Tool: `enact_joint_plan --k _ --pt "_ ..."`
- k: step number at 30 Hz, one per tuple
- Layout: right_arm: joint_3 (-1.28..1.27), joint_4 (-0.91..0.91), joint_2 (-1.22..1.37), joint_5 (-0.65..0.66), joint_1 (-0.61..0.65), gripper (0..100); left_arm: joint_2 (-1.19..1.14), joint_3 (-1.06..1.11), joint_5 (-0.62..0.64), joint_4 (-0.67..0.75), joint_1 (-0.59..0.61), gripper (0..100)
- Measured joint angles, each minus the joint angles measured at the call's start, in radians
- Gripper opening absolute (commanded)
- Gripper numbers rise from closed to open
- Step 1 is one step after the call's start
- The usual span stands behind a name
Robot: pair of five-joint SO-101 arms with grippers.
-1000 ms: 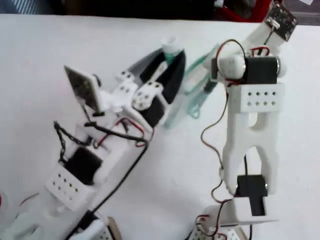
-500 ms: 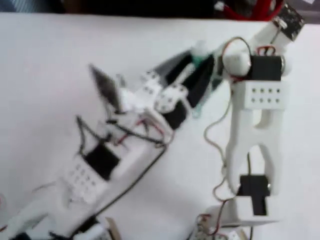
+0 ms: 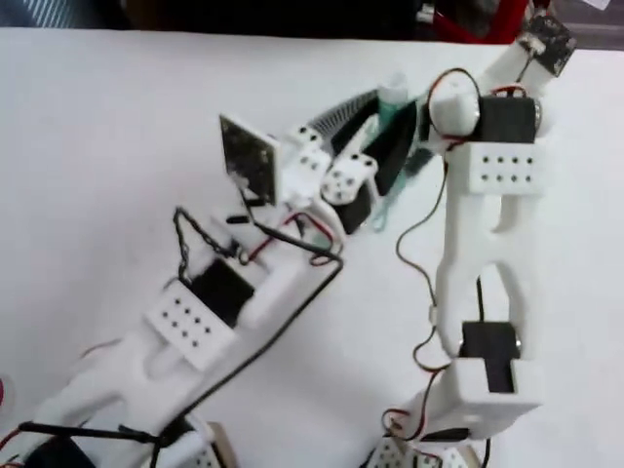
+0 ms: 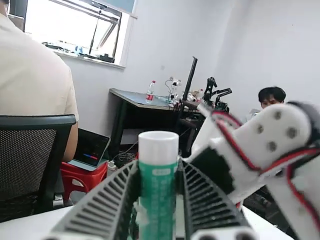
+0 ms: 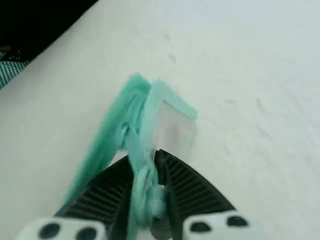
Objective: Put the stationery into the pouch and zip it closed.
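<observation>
A green glue stick (image 3: 393,100) with a white cap stands between the ribbed fingers of my left gripper (image 3: 382,115), which is shut on it. In the left wrist view the glue stick (image 4: 158,175) sits upright in that left gripper (image 4: 158,167), close beside the right arm (image 4: 265,145). The clear pouch (image 5: 150,115) with teal trim lies on the white table. My right gripper (image 5: 145,157) is shut on the pouch's teal zipper edge. From above, only teal bits of the pouch (image 3: 383,212) show under the left gripper, next to the right arm (image 3: 487,185).
The white table (image 3: 117,117) stretches open to the left and front. Its back edge runs just behind the grippers, with a red crate (image 3: 478,19) beyond it. Cables hang along both arms.
My left arm has swung right and back with the glue stick, ending over the pouch beside the right arm. The right arm has shifted only slightly.
</observation>
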State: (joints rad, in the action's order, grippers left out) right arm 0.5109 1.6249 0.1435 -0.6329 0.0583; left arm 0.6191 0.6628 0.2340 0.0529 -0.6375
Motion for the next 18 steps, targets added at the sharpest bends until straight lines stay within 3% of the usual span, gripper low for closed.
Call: enact_joint_plan --k 18 --pt "-0.025 -0.052 0.002 0.035 -0.023 1.8 -0.236 -0.114 -0.006 0.034 0.063 3"
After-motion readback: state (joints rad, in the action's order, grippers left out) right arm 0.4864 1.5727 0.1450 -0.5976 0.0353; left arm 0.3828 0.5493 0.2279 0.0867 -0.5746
